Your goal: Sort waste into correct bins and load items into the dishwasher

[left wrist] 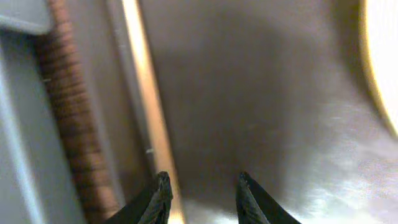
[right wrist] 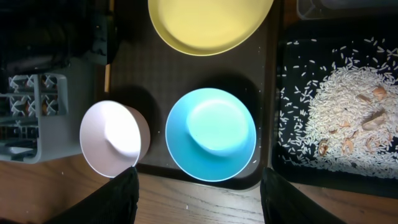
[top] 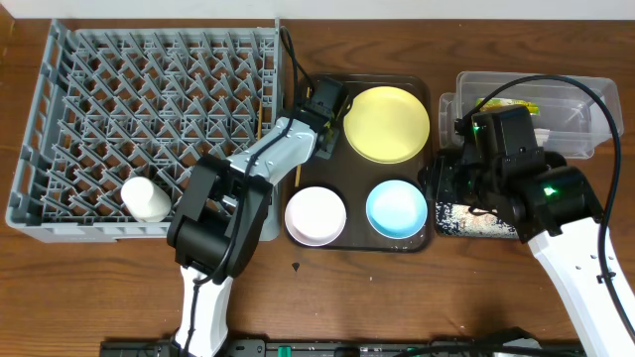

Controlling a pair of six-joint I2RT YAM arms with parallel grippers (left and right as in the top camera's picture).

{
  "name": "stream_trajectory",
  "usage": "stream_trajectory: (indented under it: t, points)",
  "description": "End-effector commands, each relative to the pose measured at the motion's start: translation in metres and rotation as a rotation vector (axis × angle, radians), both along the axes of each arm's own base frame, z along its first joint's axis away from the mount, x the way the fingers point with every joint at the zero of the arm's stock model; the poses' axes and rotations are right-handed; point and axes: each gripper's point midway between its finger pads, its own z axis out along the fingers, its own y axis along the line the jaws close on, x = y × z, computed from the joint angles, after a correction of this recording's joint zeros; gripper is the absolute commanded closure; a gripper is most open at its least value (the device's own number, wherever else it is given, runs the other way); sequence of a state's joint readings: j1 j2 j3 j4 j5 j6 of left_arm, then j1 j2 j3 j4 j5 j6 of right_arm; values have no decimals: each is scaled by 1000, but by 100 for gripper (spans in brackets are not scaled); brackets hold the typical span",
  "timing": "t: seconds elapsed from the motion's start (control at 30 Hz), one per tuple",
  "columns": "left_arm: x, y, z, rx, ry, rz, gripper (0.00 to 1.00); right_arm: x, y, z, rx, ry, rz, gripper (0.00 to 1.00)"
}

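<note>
Left gripper [left wrist: 203, 198], jaws parted, hovers by a chopstick [left wrist: 146, 93]

A wooden table [top: 99, 288] with a reddish-brown grain fills the overhead view. Near its middle lies a dark brown serving tray [top: 354, 177], rectangular with rounded corners and a low rim.

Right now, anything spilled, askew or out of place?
The small white cup appears to lie on its side at the middle of the near side of the grey plastic dish rack. One thin wooden chopstick lies loose along the left edge of the dark brown serving tray.
</note>
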State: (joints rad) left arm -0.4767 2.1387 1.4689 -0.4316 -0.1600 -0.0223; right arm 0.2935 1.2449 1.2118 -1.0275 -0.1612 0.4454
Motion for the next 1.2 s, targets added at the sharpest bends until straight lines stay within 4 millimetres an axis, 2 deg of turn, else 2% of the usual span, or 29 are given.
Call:
stream_trajectory:
  t: [0.0, 0.17, 0.27, 0.33, 0.47, 0.6, 0.8, 1.0, 1.17]
  points:
    - [-16, -21, -24, -115, 114, -44, 65, 0, -1, 4, 14, -7, -15, 39]
    - [-25, -32, -25, -189, 163, -41, 65, 0, -1, 4, 13, -6, -14, 40]
    - [-20, -18, -21, -119, 129, -12, 65, 0, -1, 4, 13, -5, -14, 40]
    - [-16, -10, -14, -72, 95, 2, 65, 0, -1, 4, 13, -5, -14, 40]
    - [-6, 4, 19, 29, -9, 10, 65, 1, 0, 4, 14, -8, -15, 40]
    - [0, 12, 29, 44, -41, 31, 65, 1, 0, 4, 14, -8, -15, 39]
    - [8, 28, 16, 40, -28, 69, 65, 1, 0, 4, 14, -8, -15, 40]
    - [1, 12, -6, -67, 58, 31, 65, 1, 0, 4, 14, -9, -15, 40]
    - [-6, 13, -24, -58, 104, 29, 65, 0, 0, 4, 13, -7, -14, 40]
